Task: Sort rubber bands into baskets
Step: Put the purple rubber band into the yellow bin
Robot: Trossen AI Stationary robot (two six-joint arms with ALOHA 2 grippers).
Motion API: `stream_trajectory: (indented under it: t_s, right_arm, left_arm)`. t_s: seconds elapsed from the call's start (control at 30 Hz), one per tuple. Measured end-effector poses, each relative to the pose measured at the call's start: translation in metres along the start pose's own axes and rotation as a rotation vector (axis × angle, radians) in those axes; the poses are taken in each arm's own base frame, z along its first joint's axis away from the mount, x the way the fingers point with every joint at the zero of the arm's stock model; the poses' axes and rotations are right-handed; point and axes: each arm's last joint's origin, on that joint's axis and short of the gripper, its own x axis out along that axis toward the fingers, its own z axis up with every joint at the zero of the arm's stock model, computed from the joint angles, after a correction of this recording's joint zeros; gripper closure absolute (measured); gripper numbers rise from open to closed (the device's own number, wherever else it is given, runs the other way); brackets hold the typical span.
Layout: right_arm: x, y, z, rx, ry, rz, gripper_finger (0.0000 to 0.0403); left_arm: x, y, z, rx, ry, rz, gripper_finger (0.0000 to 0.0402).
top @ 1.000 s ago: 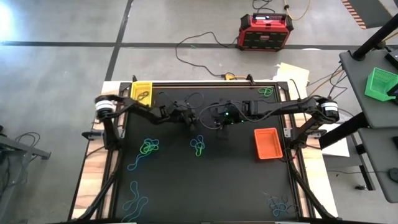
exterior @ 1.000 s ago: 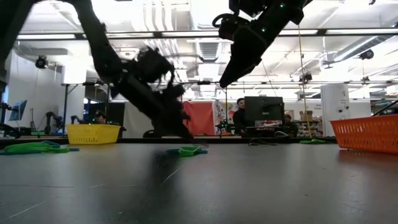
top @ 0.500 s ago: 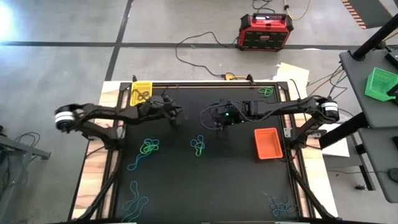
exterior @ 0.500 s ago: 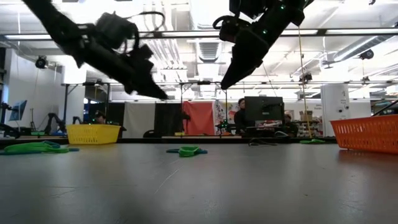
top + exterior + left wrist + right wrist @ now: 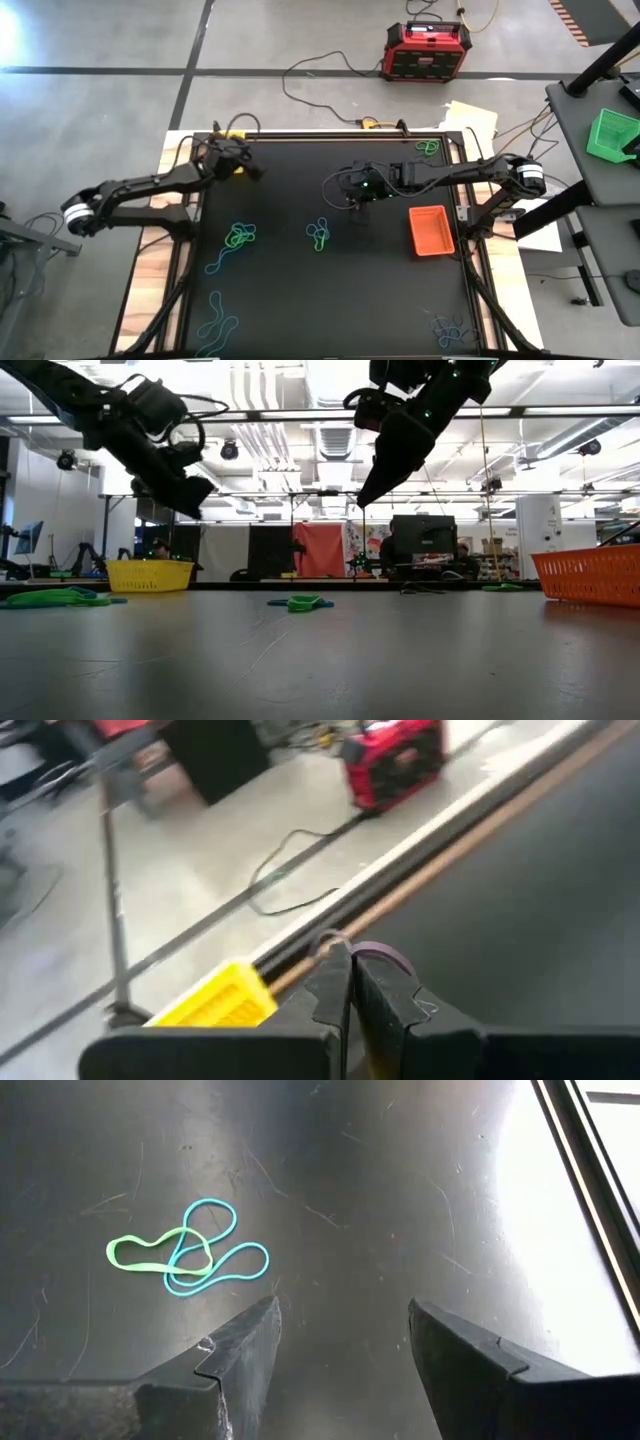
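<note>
We saw three mesh plastic baskets. The small yellow rectangular basket (image 5: 228, 140) sat at the upper left corner of the black counter (image 5: 380, 290), mostly covered by the left hand (image 5: 250, 171); we could not tell what lay inside it. The orange rectangular basket (image 5: 431, 229) stood at the counter's right side and looked empty from above. The green basket (image 5: 612, 134) rested on a grey side table (image 5: 590, 170) at the frame's right edge, off the counter.

The left hand's dark fingers were pressed together on a thin dark purple elastic loop (image 5: 380, 955), just beside the yellow basket. The right hand (image 5: 357, 205) hung above the counter's centre, its fingers spread wide and holding nothing.

Thin rubber loops lay flat on the smooth, scuffed counter: a green and teal tangle (image 5: 318, 234) in the middle, a green cluster (image 5: 239, 237) left of it, blue ones (image 5: 217, 322) at lower left.
</note>
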Motion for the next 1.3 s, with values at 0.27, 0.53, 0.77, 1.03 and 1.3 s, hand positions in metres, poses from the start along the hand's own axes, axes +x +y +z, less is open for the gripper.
stream_trajectory:
  t_s: [0.27,0.53,0.77,1.03,1.3]
  right_arm:
    - [0.000,0.000,-0.001,0.003,0.004,0.001,0.0188]
    - [0.000,0.000,0.000,0.003,-0.003,0.000,0.0188]
    - [0.000,0.000,0.000,0.004,-0.003,0.000,0.0188]
    - [0.000,0.000,0.000,0.004,-0.003,0.000,0.0188]
    - [0.000,0.001,0.000,0.019,-0.003,0.002,0.0188]
  left_arm:
    - [0.007,0.039,0.002,-0.102,0.023,0.165,0.0401]
    - [0.019,0.053,0.003,-0.160,0.113,0.248,0.0401]
    - [0.016,0.057,0.021,-0.150,0.211,0.281,0.0401]
    - [0.020,0.058,0.034,-0.097,0.484,0.251,0.0401]
    - [0.054,0.046,0.026,-0.022,0.651,0.226,0.0401]
